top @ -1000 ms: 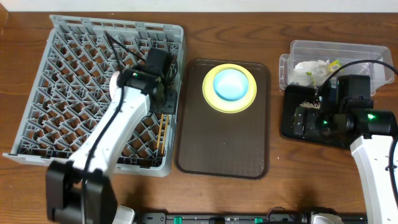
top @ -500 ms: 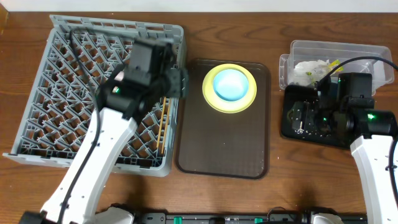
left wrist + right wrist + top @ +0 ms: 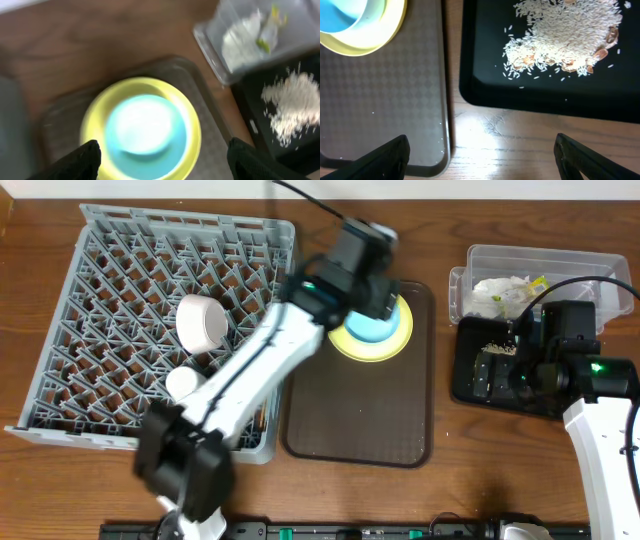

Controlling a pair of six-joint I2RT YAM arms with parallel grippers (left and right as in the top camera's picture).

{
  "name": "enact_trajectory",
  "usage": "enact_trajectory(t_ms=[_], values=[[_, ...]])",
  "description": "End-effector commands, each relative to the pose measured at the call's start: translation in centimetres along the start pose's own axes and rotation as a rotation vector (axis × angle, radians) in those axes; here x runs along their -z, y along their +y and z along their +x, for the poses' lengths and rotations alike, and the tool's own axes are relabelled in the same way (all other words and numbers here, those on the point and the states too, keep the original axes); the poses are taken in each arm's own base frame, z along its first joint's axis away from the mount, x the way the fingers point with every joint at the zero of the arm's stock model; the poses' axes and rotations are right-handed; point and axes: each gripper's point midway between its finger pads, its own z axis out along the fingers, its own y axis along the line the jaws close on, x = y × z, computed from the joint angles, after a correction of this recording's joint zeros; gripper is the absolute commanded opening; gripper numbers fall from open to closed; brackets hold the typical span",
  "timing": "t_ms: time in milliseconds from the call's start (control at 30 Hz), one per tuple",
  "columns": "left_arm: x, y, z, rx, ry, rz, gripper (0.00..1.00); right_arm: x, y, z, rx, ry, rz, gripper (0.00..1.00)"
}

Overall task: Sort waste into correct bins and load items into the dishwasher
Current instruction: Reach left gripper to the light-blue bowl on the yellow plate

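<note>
My left gripper (image 3: pixel 375 292) is open and empty above the light blue bowl (image 3: pixel 375 328), which sits on the yellow plate (image 3: pixel 352 345). In the left wrist view the jaws (image 3: pixel 165 160) straddle the bowl (image 3: pixel 145 130). The white-pinkish bowl (image 3: pixel 203 322) and small white cup (image 3: pixel 183 383) lie in the grey dish rack (image 3: pixel 120 260); the chopsticks (image 3: pixel 264 417) are mostly hidden by the arm. The napkin (image 3: pixel 497 290) and wrapper (image 3: pixel 535 283) are in the clear tub (image 3: pixel 590 265). Crumbs (image 3: pixel 560 40) lie in the black tray (image 3: pixel 485 90). My right gripper (image 3: pixel 482 157) is open by its left edge.
The brown serving tray (image 3: pixel 360 410) holds the plate and lies between the rack and the black tray (image 3: pixel 470 392). A strip of bare wooden table (image 3: pixel 520 145) separates the two trays. My left arm stretches diagonally over the rack's right side.
My left arm has swung right from the dish rack to above the plate and bowl, uncovering the white-pinkish bowl in the rack. The right arm has barely moved.
</note>
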Motion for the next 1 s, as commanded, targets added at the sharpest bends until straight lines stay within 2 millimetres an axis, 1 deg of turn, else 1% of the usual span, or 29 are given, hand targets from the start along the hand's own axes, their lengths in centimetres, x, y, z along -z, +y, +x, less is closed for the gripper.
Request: enact_trajectory(t_ms=[0, 100, 167, 200, 233, 300, 433, 500, 533, 600, 667, 700, 767, 867, 967], values=[[-3.9, -2.4, 2.6, -0.065, 0.077, 0.033, 0.81, 0.7, -0.7, -0.6, -0.009, -0.028, 0.027, 0.9], [-6.6, -3.1, 5.0, -0.08, 0.145, 0.036, 0.8, 0.7, -0.7, -0.4, -0.01, -0.022, 0.028, 0.9], [-8.1, -3.2, 6.6, -0.084, 0.187, 0.033, 0.76, 0.7, -0.7, -0.3, -0.01, -0.018, 0.028, 0.9], [-8.7, -3.1, 7.3, -0.085, 0.207, 0.03, 0.71, 0.7, -0.7, -0.3, -0.01, -0.017, 0.028, 0.9], [-9.1, -3.1, 7.9, -0.087, 0.225, 0.028, 0.67, 0.7, -0.7, -0.3, -0.01, -0.015, 0.028, 0.91], [-10.0, -2.9, 9.4, -0.087, 0.268, 0.021, 0.63, 0.7, -0.7, -0.2, -0.01, -0.013, 0.029, 0.9], [-10.8, -2.1, 11.5, -0.088, 0.337, -0.009, 0.55, 0.7, -0.7, -0.2, -0.01, -0.014, 0.028, 0.9], [-10.8, -1.4, 12.1, -0.093, 0.358, -0.047, 0.47, 0.7, -0.7, -0.2, -0.01, -0.013, 0.028, 0.9], [-10.8, -1.1, 12.3, -0.097, 0.366, -0.063, 0.39, 0.7, -0.7, -0.1, -0.011, -0.01, 0.028, 0.9], [-10.7, -1.0, 12.5, -0.098, 0.376, -0.069, 0.28, 0.7, -0.7, -0.1, -0.012, -0.006, 0.029, 0.89], [-10.5, -1.0, 12.9, -0.098, 0.39, -0.07, 0.14, 0.7, -0.8, -0.1, -0.011, -0.007, 0.029, 0.89], [-10.5, -1.0, 13.0, -0.098, 0.395, -0.071, 0.11, 0.7, -0.7, -0.1, -0.011, -0.007, 0.029, 0.89], [-10.1, -1.1, 14.0, -0.099, 0.437, -0.076, 0.06, 0.7, -0.8, -0.1, -0.011, -0.007, 0.029, 0.89], [-9.3, -1.6, 15.5, -0.114, 0.499, -0.08, 0.06, 0.7, -0.7, -0.1, -0.011, -0.007, 0.029, 0.89], [-8.4, -2.5, 16.2, -0.134, 0.533, -0.076, 0.06, 0.7, -0.8, -0.1, -0.011, -0.008, 0.029, 0.89]])
